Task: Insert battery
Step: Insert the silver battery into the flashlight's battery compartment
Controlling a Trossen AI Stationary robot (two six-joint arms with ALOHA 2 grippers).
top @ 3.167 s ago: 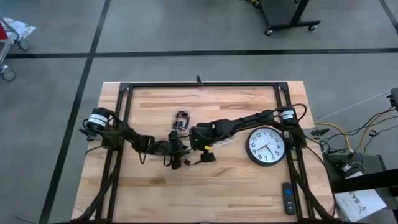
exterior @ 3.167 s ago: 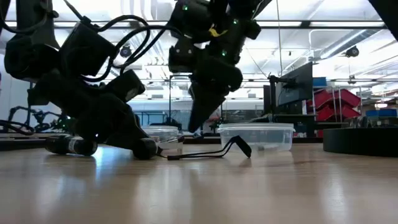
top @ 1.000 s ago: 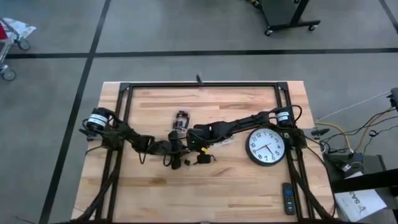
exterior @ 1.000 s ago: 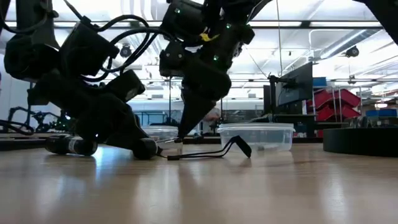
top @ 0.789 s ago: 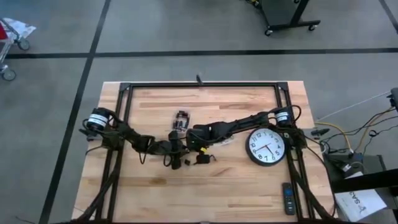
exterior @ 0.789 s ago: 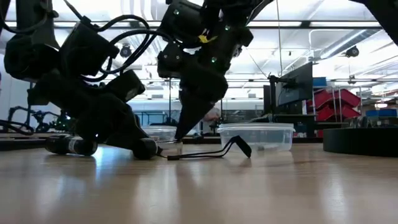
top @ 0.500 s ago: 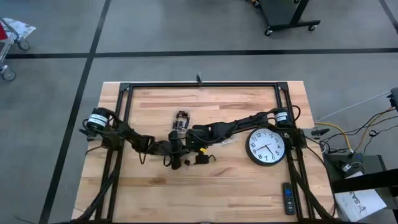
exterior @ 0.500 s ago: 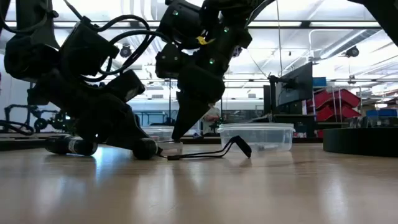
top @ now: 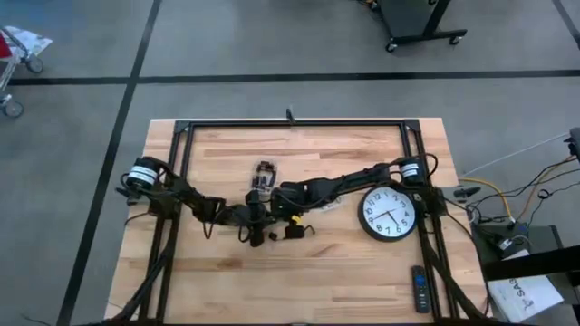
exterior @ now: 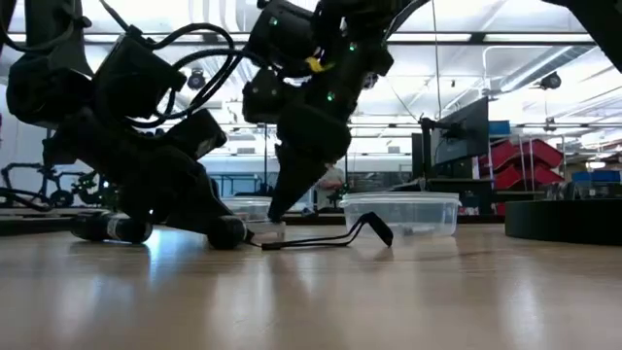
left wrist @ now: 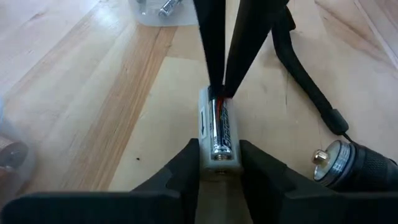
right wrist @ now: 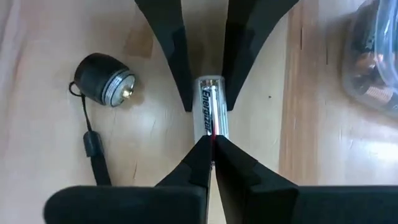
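Both arms: dark, near-black links, jointed, matte. Left arm carries a silver-and-black cylindrical motor housing at its base; right arm has a matching one. Black cables loop loose off the left arm's upper joints. You'll see a yellow tag and small green indicator lights on the right arm's wrist section. Left fingers: matte black, tapering to narrow tips. Right fingers: black, tapering to thin, narrow tips. No screws or printed markings legible.
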